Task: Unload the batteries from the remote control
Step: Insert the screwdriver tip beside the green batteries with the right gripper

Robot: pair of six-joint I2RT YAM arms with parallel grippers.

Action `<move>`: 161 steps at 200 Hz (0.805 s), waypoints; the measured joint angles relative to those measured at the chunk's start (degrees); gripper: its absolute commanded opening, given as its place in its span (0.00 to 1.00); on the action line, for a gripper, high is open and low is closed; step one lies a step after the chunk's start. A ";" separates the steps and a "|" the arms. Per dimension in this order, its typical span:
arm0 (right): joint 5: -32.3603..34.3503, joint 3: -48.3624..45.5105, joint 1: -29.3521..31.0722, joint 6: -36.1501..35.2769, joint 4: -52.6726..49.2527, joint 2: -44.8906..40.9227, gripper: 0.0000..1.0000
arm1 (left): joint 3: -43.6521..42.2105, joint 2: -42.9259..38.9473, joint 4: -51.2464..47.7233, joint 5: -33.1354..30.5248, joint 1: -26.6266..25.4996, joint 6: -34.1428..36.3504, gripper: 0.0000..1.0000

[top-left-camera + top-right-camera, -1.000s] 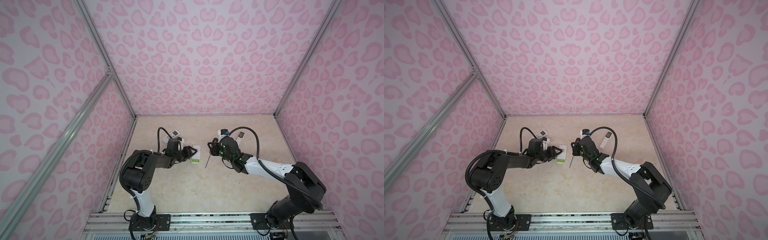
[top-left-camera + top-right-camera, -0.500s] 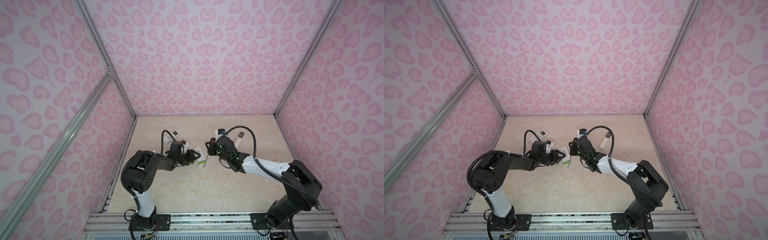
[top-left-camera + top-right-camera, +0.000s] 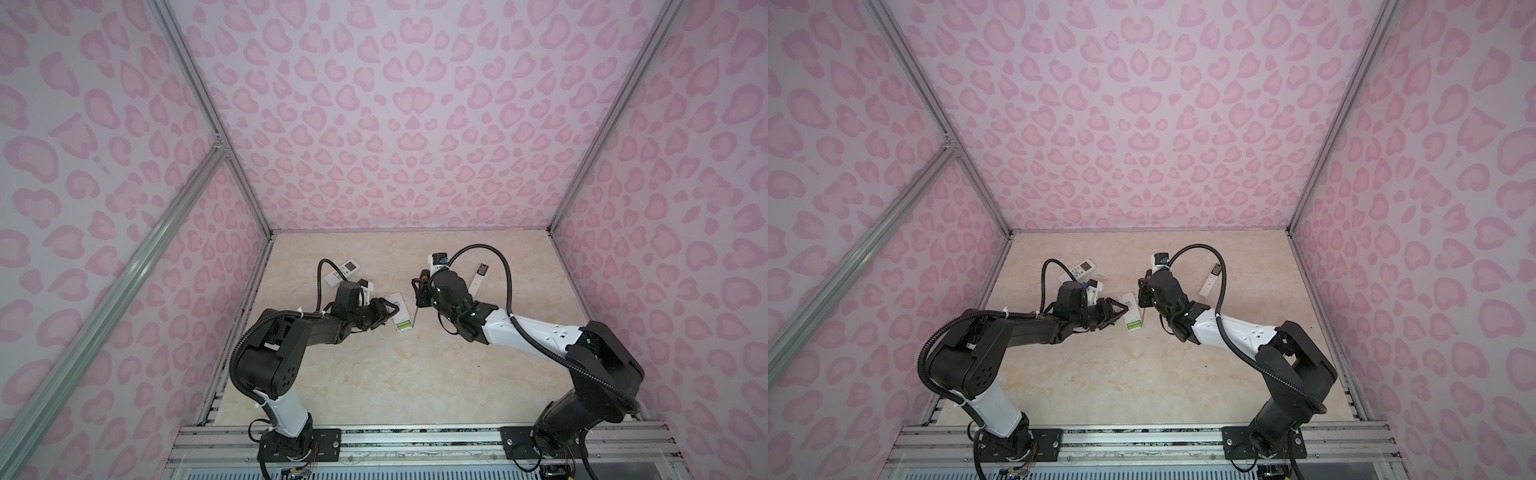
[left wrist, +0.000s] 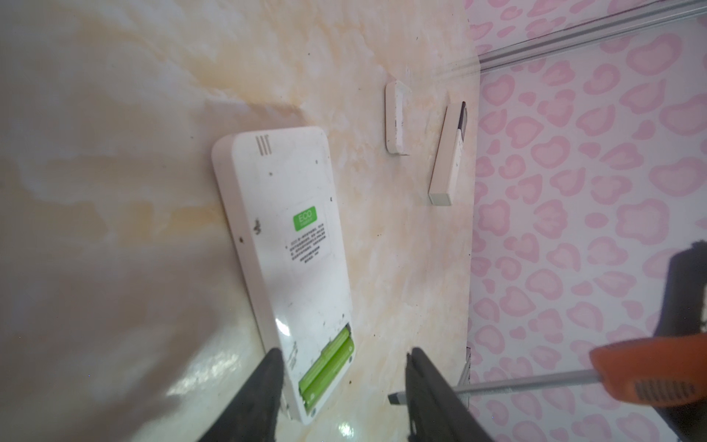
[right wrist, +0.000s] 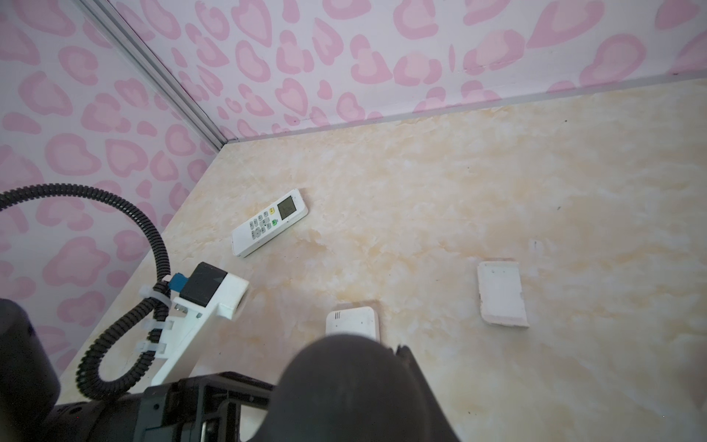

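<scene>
A white remote control lies face down on the marble floor, also seen in both top views. Its compartment is uncovered, with two lime-green batteries side by side inside. My left gripper is open and straddles the battery end, one finger at the remote's edge and the other apart from it. My right gripper is shut on an orange-handled screwdriver. The screwdriver's tip hangs just beside the left gripper's far finger.
A loose white cover lies on the floor beyond the remote. A slim white remote rests near the right wall. A display remote lies at the back left. Pink patterned walls enclose the floor.
My left gripper has moved right to the remote's battery end, its jaws narrowing slightly. The remote has shifted a little to the right. The right gripper has drifted left with the screwdriver.
</scene>
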 measured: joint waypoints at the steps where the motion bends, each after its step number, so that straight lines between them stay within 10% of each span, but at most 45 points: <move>1: 0.00 0.00 0.00 0.00 0.00 0.00 0.00 | 0.00 0.00 0.00 0.00 0.00 0.00 0.54; 161: -0.44 2.93 0.81 -7.89 6.05 7.61 0.00 | -1.84 2.73 1.40 -1.29 -0.52 -3.10 0.48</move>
